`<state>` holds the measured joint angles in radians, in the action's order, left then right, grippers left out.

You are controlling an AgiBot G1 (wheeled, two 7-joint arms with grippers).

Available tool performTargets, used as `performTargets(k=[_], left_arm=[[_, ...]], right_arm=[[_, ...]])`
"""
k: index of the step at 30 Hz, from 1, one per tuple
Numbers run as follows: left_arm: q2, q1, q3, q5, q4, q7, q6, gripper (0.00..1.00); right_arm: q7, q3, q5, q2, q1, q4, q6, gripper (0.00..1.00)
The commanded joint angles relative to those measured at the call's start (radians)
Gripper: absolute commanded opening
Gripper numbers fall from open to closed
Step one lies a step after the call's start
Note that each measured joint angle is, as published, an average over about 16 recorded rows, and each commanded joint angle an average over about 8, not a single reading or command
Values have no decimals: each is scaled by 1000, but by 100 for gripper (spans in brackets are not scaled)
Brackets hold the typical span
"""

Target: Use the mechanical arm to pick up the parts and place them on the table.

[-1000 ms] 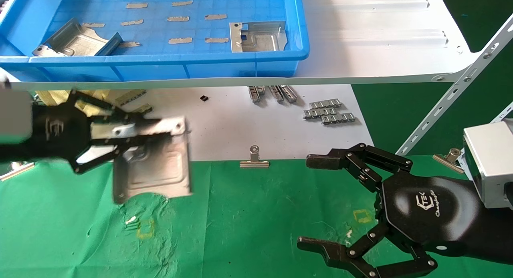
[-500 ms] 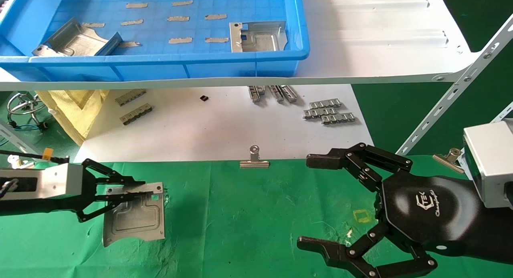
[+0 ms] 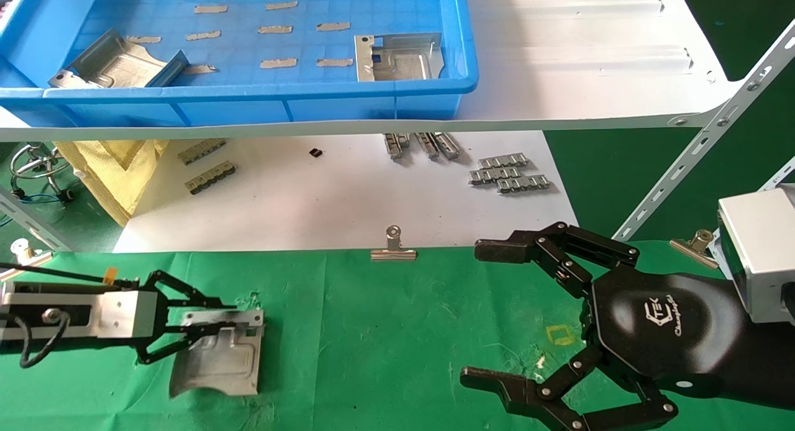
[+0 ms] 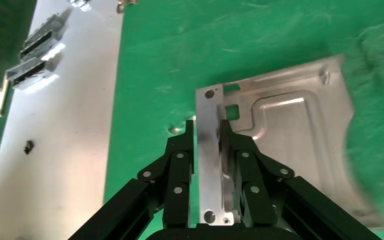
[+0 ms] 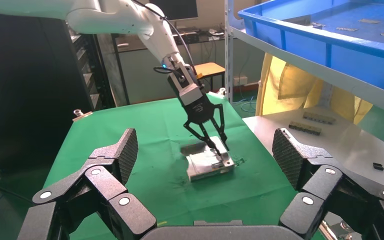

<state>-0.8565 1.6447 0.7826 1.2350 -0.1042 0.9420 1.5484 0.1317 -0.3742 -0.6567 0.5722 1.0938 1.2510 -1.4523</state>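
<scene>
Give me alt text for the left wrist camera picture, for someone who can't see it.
Seen from the wrist, the left gripper has its black fingers shut on the upright edge flange of a silver sheet-metal part, whose ribbed face lies over the green table. A white sheet beside the green cloth carries small grey clip strips.

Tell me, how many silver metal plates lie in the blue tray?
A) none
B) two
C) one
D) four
B: the head view shows one plate at the left of the blue tray and another plate at its right; a third plate is in the left claw over the green table.
</scene>
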Motion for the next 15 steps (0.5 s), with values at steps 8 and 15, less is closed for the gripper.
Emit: performTargets(k=[8, 15], left_arm=[[-2, 16, -26, -44, 53, -32, 35, 100], [5, -38, -84, -142, 82, -237, 53, 100]], right_arm=[[0, 0, 0, 0, 0, 0, 0, 100], [0, 0, 0, 0, 0, 0, 0, 100]])
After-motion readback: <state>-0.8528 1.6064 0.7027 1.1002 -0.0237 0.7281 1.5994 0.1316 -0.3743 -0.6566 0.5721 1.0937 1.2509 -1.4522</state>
